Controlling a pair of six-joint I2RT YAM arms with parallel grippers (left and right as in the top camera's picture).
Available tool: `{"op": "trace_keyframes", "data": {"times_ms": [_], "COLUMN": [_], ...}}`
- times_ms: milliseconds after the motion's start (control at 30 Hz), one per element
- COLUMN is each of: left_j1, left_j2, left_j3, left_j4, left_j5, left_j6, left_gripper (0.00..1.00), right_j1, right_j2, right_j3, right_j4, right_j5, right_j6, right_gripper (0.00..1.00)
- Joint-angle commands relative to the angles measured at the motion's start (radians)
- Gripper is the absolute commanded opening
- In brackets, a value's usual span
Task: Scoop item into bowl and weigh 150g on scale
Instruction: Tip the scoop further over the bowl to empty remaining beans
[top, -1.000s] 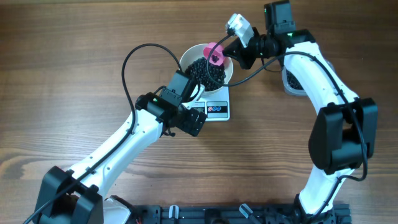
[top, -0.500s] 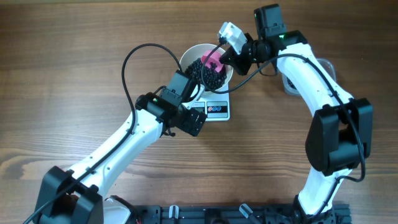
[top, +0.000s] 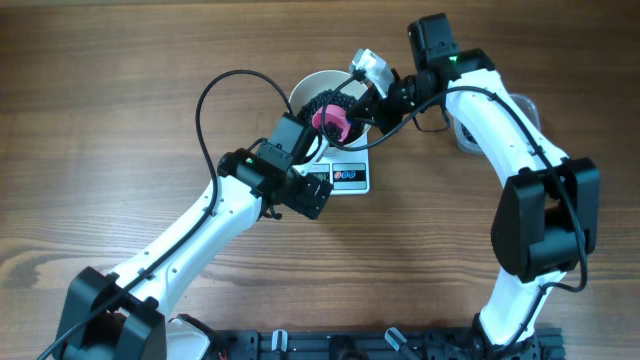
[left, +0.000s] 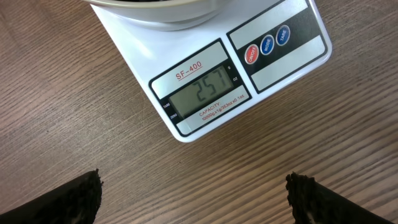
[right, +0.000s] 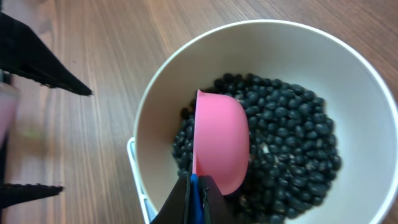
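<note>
Pinches the flat blue handle (right: 193, 194) of the scoop (right: 221, 146) in the right gripper (right: 196, 202), fingers closed hard on it. Holds that scoop, smooth pink plastic with a rounded cup, tipped on its edge inside the bowl (right: 367, 74), down among the item (right: 292, 130). Finds the item as small glossy black beans, oval to round, lying loose across the bowl floor, with bare white wall on the left side in the right wrist view. Notes the bowl as round, plain white, smooth and shiny, with a thin even rim. Finds it seated on the scale (left: 273, 68), a flat white plastic rectangle with rounded corners. Reads 257 on the grey display (left: 208, 90); counts three small round buttons (left: 267, 45) beside it, one red, two blue. Shows the left gripper (left: 196, 205) spread wide and empty, black rough-edged fingertips (left: 81, 199) hovering just in front of the scale, clear of it. Sets all of this on a table (left: 74, 124) of brown streaky wood grain.
</note>
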Motion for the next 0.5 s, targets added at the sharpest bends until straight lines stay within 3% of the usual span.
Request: {"op": "trace_keyframes", "data": {"times_ms": [0, 67, 233, 367, 467], "left_j1": [0.007, 0.007, 0.007, 0.007, 0.007], "left_j2": [-0.016, -0.017, -0.016, -0.016, -0.016], "left_j3": [-0.005, -0.005, -0.005, -0.005, -0.005], "left_j4": [0.003, 0.003, 0.003, 0.003, 0.003], "left_j5": [0.005, 0.005, 0.005, 0.005, 0.005], "left_j6": [0.011, 0.011, 0.011, 0.011, 0.011], "left_gripper": [1.00, 1.00, 1.00, 1.00, 1.00], "right_j1": [-0.014, -0.027, -0.077, -0.122, -0.139], "right_j2": [0.013, 0.013, 0.013, 0.013, 0.013], "right_j3": [-0.008, -0.008, -0.008, -0.008, -0.008], "right_j4": [0.004, 0.011, 0.022, 0.092, 0.150], "right_j5": [-0.071, -0.109, -0.237, -0.254, -0.274], "right_j6": [0.134, 0.215, 0.251, 0.377, 0.391], "right_gripper": [0.04, 0.04, 0.04, 0.04, 0.04]}}
